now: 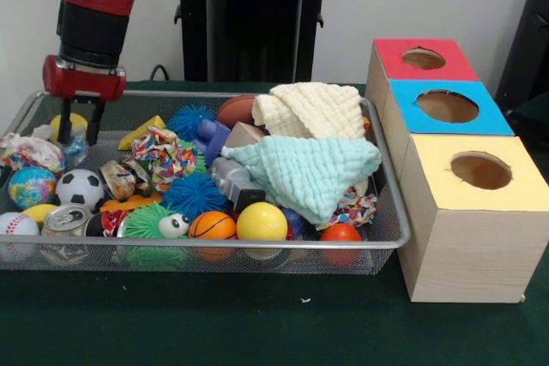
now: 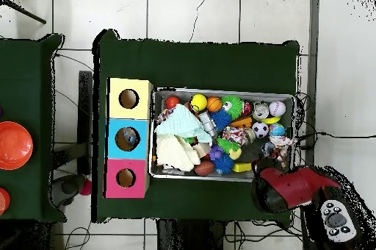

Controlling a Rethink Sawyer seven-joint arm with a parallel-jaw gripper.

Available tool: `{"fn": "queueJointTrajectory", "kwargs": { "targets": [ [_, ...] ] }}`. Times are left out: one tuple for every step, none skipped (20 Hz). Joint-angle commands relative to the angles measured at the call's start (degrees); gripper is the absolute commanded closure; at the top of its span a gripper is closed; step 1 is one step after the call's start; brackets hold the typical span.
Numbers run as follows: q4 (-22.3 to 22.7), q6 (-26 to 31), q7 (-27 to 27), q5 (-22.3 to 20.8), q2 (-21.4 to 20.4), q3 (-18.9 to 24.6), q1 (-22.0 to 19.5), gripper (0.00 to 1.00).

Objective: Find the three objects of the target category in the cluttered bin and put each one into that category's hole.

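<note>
A wire mesh bin (image 1: 214,246) holds a jumble of toys: a soccer ball (image 1: 80,187), a baseball (image 1: 17,225), a small basketball (image 1: 212,226), a yellow ball (image 1: 262,222), spiky blue balls (image 1: 194,192), a tin can (image 1: 65,219), and a mint cloth (image 1: 309,171) with a cream cloth (image 1: 310,109) behind it. My gripper (image 1: 79,129) hangs open over the bin's far left corner. Its fingers (image 1: 95,121) reach down by a yellow ball (image 1: 75,121) and are not closed on it. From overhead, the red arm (image 2: 290,187) hides the gripper above the bin (image 2: 220,90).
Three wooden boxes stand in a row right of the bin, each with a round hole on top: red (image 1: 424,59), blue (image 1: 447,106) and yellow (image 1: 480,170). Overhead they appear as yellow (image 2: 128,98), blue (image 2: 128,139), red (image 2: 125,178). Green cloth covers the table.
</note>
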Motion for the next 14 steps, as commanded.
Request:
{"fn": "queueJointTrajectory", "kwargs": {
  "targets": [
    [1.8, 4.7, 0.8, 1.5, -1.2, 3.6, -1.0, 1.00],
    [2.1, 5.1, 0.4, 1.7, -1.5, 4.1, -1.3, 1.00],
    [2.6, 5.5, 0.2, 2.1, -1.9, 4.6, -1.8, 1.00],
    [3.3, 6.1, -0.2, 2.7, -2.6, 5.3, -2.5, 1.00],
    [4.4, 7.2, -1.0, 3.7, -3.5, 6.4, -3.6, 1.00],
    [5.7, 8.8, -2.3, 5.0, -4.8, 7.9, -4.8, 1.00],
    [7.1, 10.0, -3.3, 6.4, -5.9, 9.3, -6.0, 1.00],
    [8.2, 10.9, -3.9, 7.5, -7.0, 10.3, -7.0, 1.00],
    [9.1, 11.7, -4.5, 8.6, -7.9, 11.4, -7.8, 1.00],
    [9.9, 12.5, -5.0, 9.7, -8.6, 12.4, -8.6, 1.00],
    [10.6, 13.4, -5.5, 10.8, -9.3, 13.5, -9.4, 1.00],
    [11.4, 14.2, -6.1, 11.8, -10.0, 14.6, -10.1, 1.00],
    [12.2, 15.1, -6.6, 12.9, -10.7, 15.7, -10.9, 1.00],
    [12.9, 15.7, -6.8, 14.0, -11.2, 16.8, -11.7, 1.00]
  ]
}}
